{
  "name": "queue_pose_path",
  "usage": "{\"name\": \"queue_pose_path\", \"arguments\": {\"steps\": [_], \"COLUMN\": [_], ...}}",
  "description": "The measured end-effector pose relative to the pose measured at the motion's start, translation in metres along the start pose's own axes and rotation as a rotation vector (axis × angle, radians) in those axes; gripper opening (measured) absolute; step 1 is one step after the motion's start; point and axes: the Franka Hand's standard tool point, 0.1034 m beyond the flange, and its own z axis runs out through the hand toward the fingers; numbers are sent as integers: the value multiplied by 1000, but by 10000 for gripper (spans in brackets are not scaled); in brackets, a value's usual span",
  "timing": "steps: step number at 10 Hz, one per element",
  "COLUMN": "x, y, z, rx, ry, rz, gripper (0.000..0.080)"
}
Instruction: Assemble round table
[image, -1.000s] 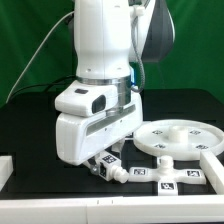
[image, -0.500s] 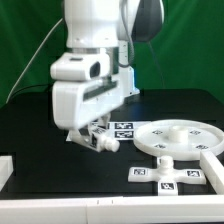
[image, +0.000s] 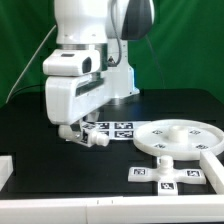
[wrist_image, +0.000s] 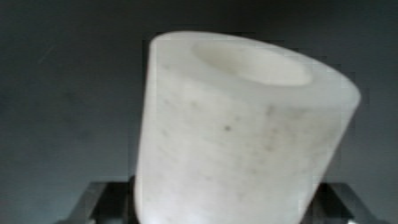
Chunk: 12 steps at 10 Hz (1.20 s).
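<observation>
1. The round disc (image: 178, 136) is white and carries black-and-white square tags.
2. The cross-shaped base (image: 165, 174) is white and carries black-and-white square tags.
3. The leg (wrist_image: 240, 130) is white and faintly speckled.
4. The marker board (image: 117, 128) is white with black-and-white tags.
5. The table (image: 30, 160) is black.
6. The backdrop (image: 15, 40) is green.

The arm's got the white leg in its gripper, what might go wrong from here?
1. The gripper seems to hold the leg near one end, most of it sticking out; it may tilt or slip.
2. The leg is low and close to the marker board, with the round disc beyond; a low sweep might clip either.
</observation>
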Motion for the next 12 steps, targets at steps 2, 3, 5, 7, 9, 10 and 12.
{"name": "queue_pose_path", "arguments": {"steps": [2,3,5,7,9,10,12], "x": [-34,-37,-38,-43,-61,-66,-66], "y": [-11,-15,-15,-18,-37,-39,-39], "z": [3,6,6,7,10,7,9], "rx": [24,33,36,43,106,130,131], "ry": [-2,0,-10,-17,-6,13,6], "rz": [-305,-358,-472,-590,-1020,-1115,-1190], "gripper": [400,400,400,400,400,400,400]}}
